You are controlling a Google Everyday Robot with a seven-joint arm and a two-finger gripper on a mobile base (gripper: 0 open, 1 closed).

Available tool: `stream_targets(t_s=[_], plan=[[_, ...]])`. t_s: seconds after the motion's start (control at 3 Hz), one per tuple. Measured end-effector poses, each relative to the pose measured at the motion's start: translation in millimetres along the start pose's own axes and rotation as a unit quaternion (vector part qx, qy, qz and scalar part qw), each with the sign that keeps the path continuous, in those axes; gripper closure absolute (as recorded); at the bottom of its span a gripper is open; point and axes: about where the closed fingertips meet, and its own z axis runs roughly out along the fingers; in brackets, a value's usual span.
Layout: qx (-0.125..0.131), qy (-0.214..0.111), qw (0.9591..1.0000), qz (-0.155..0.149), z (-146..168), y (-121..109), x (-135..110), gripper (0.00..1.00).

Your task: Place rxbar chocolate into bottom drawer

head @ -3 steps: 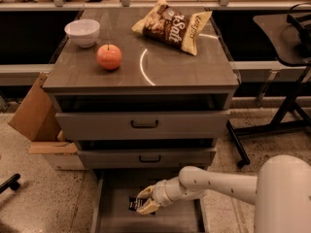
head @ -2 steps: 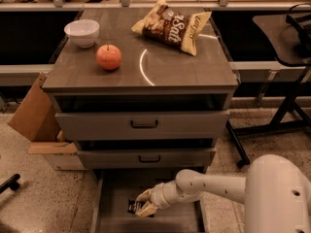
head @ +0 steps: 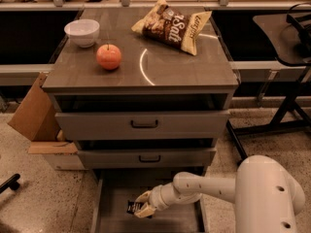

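The rxbar chocolate (head: 131, 207), a small dark bar with pale lettering, is low inside the open bottom drawer (head: 171, 219), just above its grey floor. My gripper (head: 143, 205) reaches into the drawer from the right and is opening around the bar's right end. The bar sticks out to the left of the fingers (head: 144, 196). My white arm (head: 204, 189) runs from the lower right into the drawer.
The two upper drawers (head: 144, 124) are closed under the cabinet top, which holds an apple (head: 108, 57), a white bowl (head: 82, 32) and a chip bag (head: 171, 24). A cardboard box (head: 36, 115) stands left of the cabinet. A black stand (head: 286, 96) is at the right.
My gripper has sunk a little lower and slightly left inside the bottom drawer. Nothing on the cabinet top has moved.
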Motion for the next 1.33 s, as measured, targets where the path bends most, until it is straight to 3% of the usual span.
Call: stream_targets(t_s=[0.33,0.67,1.0,1.33], plan=[[0.008,0.007,0.9999,0.006,1.0,-5.0,6.9,0.21],[0.016,0.016,0.9997,0.009,0.2,-9.9,11.3,0.01],[0.023,0.01,0.9995,0.019,-15.7,-12.4,17.5,0.0],[0.03,-0.01,0.9989,0.035,-60.2,-7.3,28.9,0.0]])
